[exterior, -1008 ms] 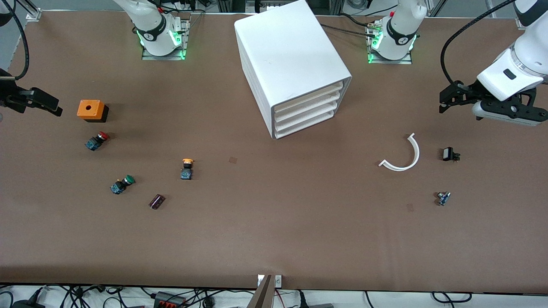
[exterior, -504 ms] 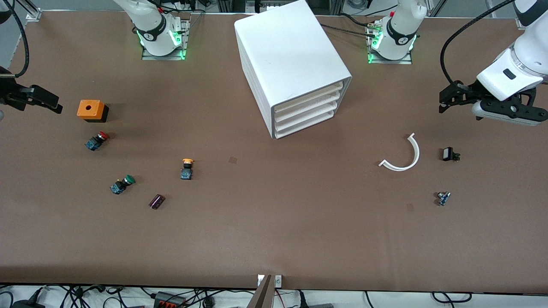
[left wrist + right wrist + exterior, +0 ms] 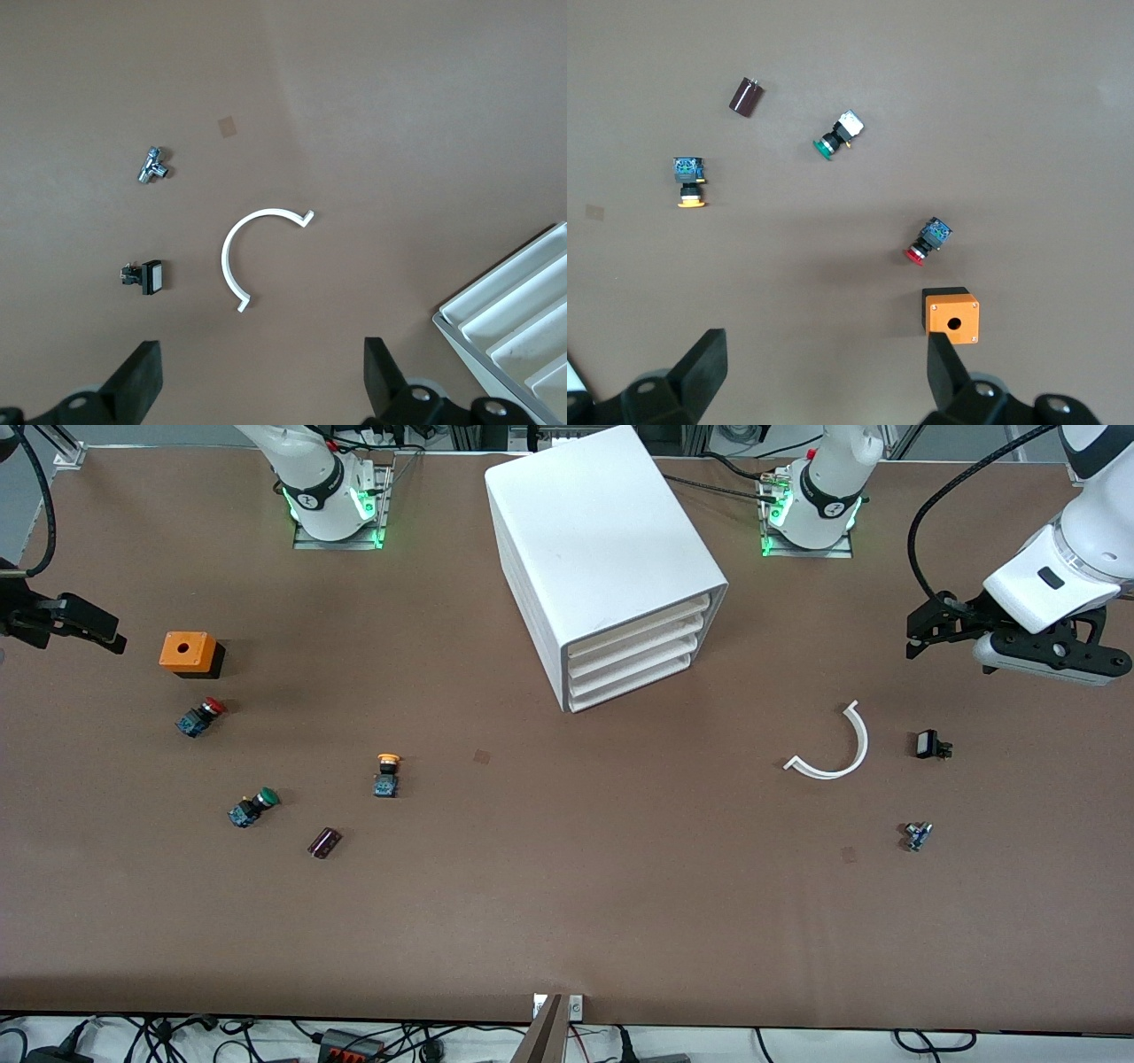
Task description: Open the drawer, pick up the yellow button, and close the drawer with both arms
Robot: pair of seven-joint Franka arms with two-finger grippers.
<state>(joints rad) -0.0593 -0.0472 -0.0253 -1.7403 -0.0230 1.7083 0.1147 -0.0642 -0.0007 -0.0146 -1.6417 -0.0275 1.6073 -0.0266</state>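
Tools left, right spread wide, empty

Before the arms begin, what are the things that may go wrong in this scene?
1. Three similar buttons lie close together: the orange-yellow button, a red-capped button and a green-capped button. The right gripper, open over its end of the table, may pick the wrong one.
2. The top drawer is shut and shows no handle; the open left gripper may slip or catch a lower drawer.
3. The cabinet stands free and may slide when pulled.
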